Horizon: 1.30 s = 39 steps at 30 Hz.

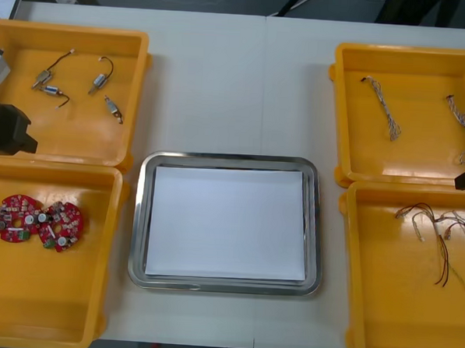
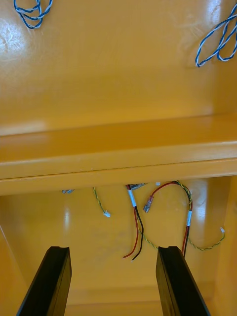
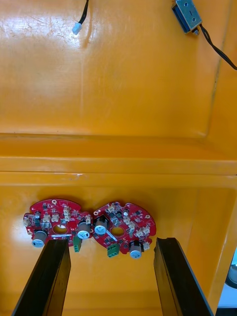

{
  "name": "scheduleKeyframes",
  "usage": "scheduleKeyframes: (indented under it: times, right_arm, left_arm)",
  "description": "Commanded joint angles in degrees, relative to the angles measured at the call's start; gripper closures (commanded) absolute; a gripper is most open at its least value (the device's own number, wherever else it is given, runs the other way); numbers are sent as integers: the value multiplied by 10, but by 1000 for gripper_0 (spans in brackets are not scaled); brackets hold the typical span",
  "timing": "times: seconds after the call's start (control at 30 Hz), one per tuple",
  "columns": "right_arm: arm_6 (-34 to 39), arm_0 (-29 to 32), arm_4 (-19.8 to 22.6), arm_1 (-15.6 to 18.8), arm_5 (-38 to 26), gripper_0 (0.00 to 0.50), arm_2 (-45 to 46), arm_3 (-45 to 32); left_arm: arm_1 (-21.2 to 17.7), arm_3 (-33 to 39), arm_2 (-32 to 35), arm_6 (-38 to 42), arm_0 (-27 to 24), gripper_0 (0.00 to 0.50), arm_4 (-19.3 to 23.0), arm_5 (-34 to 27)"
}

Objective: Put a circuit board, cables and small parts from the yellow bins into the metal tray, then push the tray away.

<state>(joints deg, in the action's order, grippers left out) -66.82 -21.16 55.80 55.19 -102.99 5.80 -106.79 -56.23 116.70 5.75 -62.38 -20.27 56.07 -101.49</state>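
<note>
Sitting mid-table on the light table [image 1: 237, 88], the metal tray [image 1: 140, 216] is white inside with a shiny rim, and yellow bins stand on both sides of it. The near-left bin [image 1: 46, 304] holds two round red circuit boards, first board [image 1: 16, 217] and second board [image 1: 61, 227], touching edge to edge near the bin's left wall. The far-left bin [image 1: 68, 30] holds four small metal parts [image 1: 102, 80] with black leads, scattered apart. The far-right bin [image 1: 410, 52] holds two twisted blue and white cables [image 1: 384, 109], well apart from each other. The near-right bin [image 1: 389, 307] holds a loose tangle of red and yellow cables [image 1: 440, 229] toward its far right corner.

The left gripper [image 3: 112, 242] hangs at the table's left edge, above the wall between the two left bins. Its fingers are spread wide and pinch nothing, with both boards just past the tips. The right gripper [image 2: 114, 248] hangs at the right edge, above the wall between the two right bins. Its fingers are likewise spread and grip nothing, and the red and yellow cables lie on the bin floor beyond the tips.
</note>
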Motion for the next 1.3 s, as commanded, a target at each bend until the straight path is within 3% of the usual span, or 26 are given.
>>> scheduleKeyframes:
  times: [0.03,0.93,0.97,1.07,1.3]
  right_arm:
    - [20,7,-3,-3,-4,0,21,-11]
    - [22,0,-3,2,5,0,35,-15]
    - [22,2,-4,4,3,0,38,-16]
    - [25,2,-6,4,-5,0,40,-16]
    - [36,40,-32,4,-7,0,71,-15]
  left_arm:
    - [-26,14,18,-47,10,0,-3,2]
    - [-26,14,18,-47,10,0,-3,2]
    - [-1,14,14,-48,26,0,-1,1]
    - [8,17,22,-48,25,0,0,0]
    - [2,12,38,-61,21,0,22,-11]
